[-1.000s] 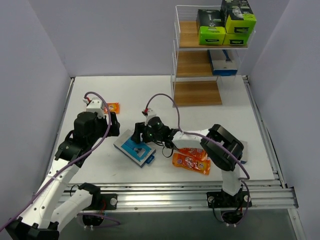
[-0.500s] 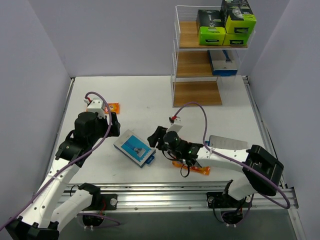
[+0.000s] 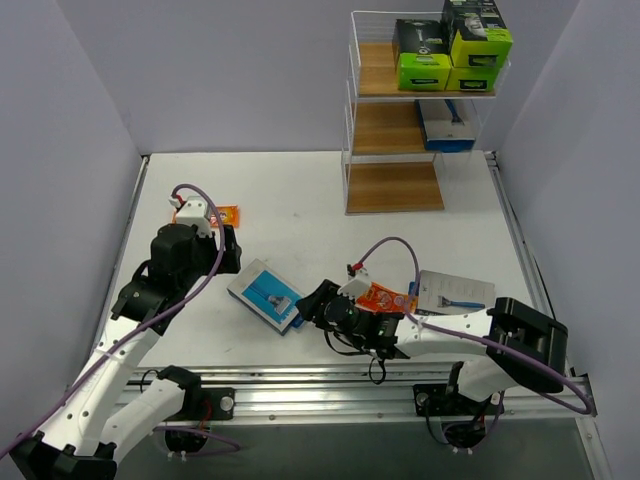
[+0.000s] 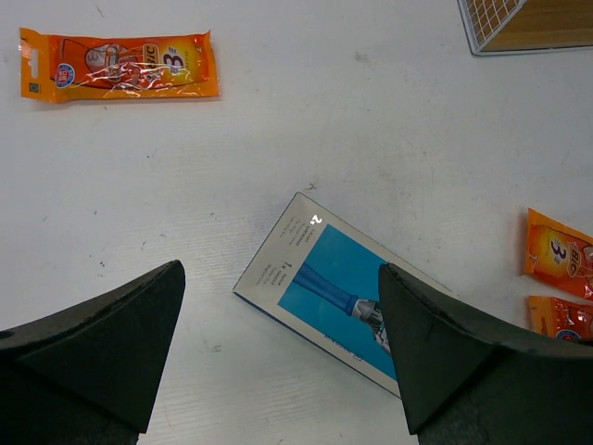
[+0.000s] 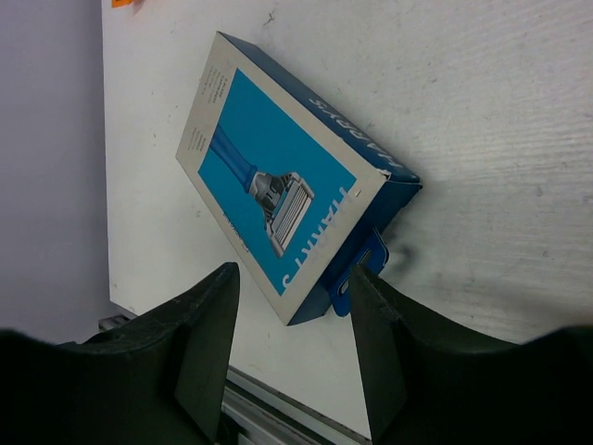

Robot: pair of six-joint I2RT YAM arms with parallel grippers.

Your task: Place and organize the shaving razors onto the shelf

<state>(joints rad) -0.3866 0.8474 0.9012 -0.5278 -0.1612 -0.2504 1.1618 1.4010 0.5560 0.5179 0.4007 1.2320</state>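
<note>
Centrally, blue razor box (image 3: 268, 295) flat on tabletop (image 3: 300, 190), right gripper (image 5: 295, 273) unclenched, jaws spread at its corner, left gripper (image 4: 280, 273) spread wide over it, shelf (image 3: 385, 128) upper right of frame holding green-black boxes (image 3: 425, 55)

A matte white desk (image 3: 300, 190) with faint scuffs lies flat beneath the left pincer (image 3: 228, 250) and the right pincer (image 3: 312, 303). Plain pale lilac walls (image 3: 230, 70) stand well beyond both pincers and off to either side. A ribbed silver aluminium rail (image 3: 300, 390) runs along the desk's edge, near and behind the right pincer. A thinner silver metal strip (image 3: 522, 255) borders the desk well to that pincer's right.
</note>
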